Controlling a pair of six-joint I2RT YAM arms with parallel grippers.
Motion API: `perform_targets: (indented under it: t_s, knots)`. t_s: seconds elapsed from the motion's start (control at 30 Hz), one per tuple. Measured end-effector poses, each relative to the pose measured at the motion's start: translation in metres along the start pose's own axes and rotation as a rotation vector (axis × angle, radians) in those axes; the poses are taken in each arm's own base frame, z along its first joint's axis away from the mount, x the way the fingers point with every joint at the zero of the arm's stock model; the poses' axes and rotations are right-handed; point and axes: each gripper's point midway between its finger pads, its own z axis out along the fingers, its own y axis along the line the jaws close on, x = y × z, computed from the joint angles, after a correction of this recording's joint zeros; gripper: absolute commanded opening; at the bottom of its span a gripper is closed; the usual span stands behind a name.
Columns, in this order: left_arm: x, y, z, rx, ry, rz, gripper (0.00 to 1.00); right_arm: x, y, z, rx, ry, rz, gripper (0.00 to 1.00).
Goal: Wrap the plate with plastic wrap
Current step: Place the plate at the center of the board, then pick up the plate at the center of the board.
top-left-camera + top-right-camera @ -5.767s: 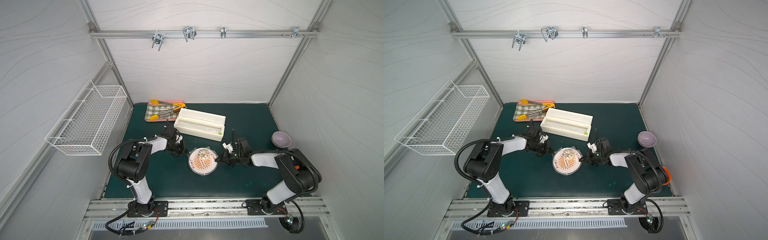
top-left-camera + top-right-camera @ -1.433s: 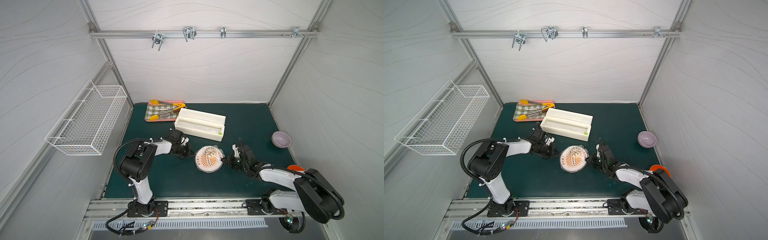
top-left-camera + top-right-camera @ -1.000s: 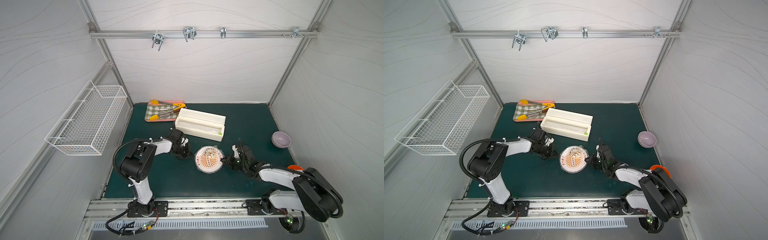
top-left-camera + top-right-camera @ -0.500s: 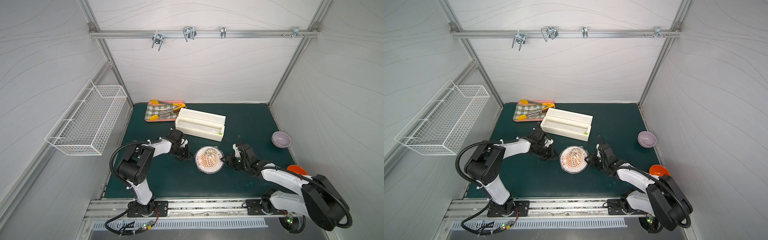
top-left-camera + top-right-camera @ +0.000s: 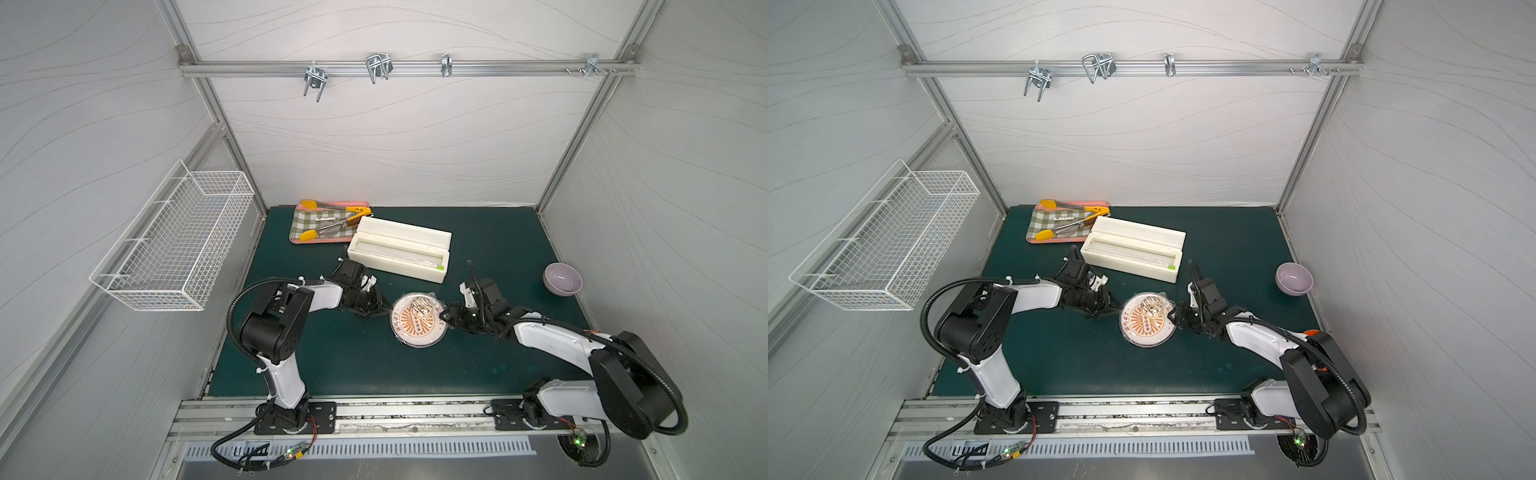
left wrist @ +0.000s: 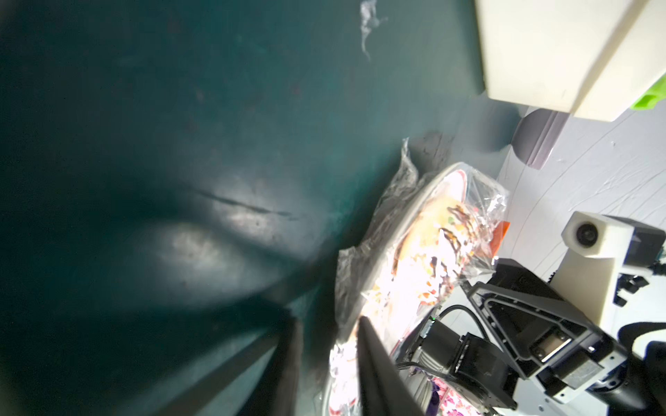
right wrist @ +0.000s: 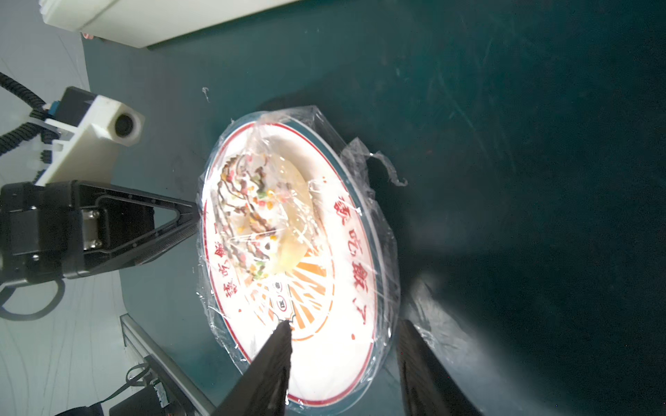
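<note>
Elbow swung lower right since earlier, the right end effector (image 5: pixel 445 318) straddles the rim of the plate (image 5: pixel 417 328) half open, mid-frame on the worktop (image 5: pixel 353 368); the left end effector (image 5: pixel 385 310), barely parted, grips nothing visible. With plastic wrap (image 7: pixel 360 155) draped over the plate, loose edges seem to need tucking under

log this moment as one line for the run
plate: on mat, under plastic wrap, film edges loose | left hand: open at rim | right hand: open, straddling opposite rim
</note>
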Motion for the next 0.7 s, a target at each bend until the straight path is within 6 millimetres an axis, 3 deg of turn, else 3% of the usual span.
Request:
perform_targets:
  t_s: [0.2,0.53,0.7]
  knots:
    - [-0.003,-0.004,0.001,0.021,-0.004,0.006,0.00,0.001,-0.001,0.001,0.000,0.007,0.006,0.48]
    - [0.001,0.005,0.000,-0.016,0.002,0.018,0.00,0.007,-0.016,0.014,0.004,0.036,0.067,0.40]
    - [0.006,0.014,0.000,-0.081,0.018,0.040,0.00,0.004,-0.011,0.019,-0.051,0.026,0.094,0.37]
